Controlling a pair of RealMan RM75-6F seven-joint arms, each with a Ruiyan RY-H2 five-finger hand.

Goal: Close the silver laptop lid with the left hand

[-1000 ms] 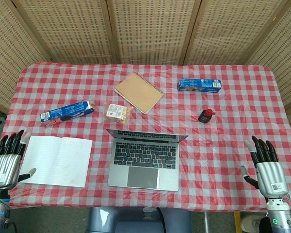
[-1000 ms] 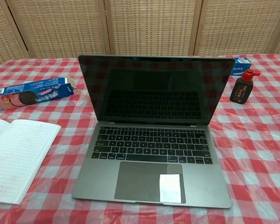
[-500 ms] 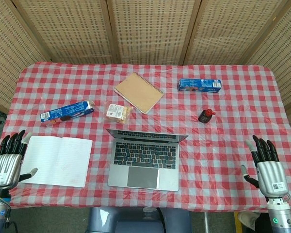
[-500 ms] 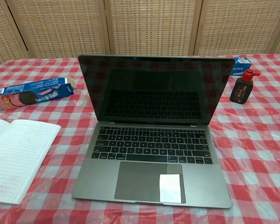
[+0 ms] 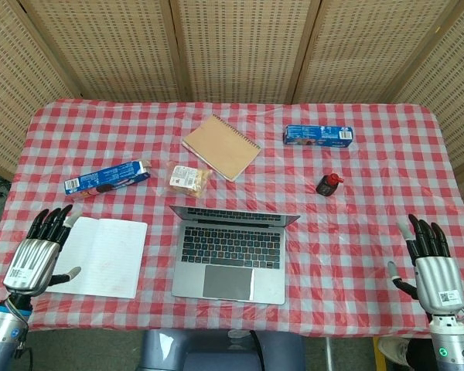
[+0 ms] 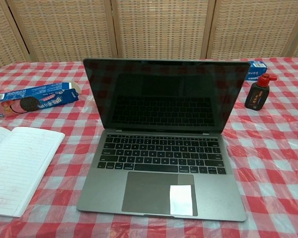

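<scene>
The silver laptop [image 5: 230, 253] [image 6: 161, 153] sits open near the table's front edge, its lid [image 6: 164, 95] upright and its screen dark. My left hand [image 5: 39, 254] hovers at the front left corner with fingers spread, over the near edge of an open notebook, well left of the laptop. Far to the right of the laptop, my right hand [image 5: 431, 263] is at the front right corner, fingers spread and empty. Neither hand shows in the chest view.
An open lined notebook [image 5: 97, 256] lies left of the laptop. Behind it are a blue cookie box [image 5: 107, 178], a snack packet [image 5: 189, 179], a brown notebook [image 5: 221, 147], another blue box [image 5: 318, 135] and a small dark bottle [image 5: 329, 184] [image 6: 257, 92].
My left hand has moved right and forward, now over the open notebook's edge. My right hand has barely moved. The laptop lid stands as before.
</scene>
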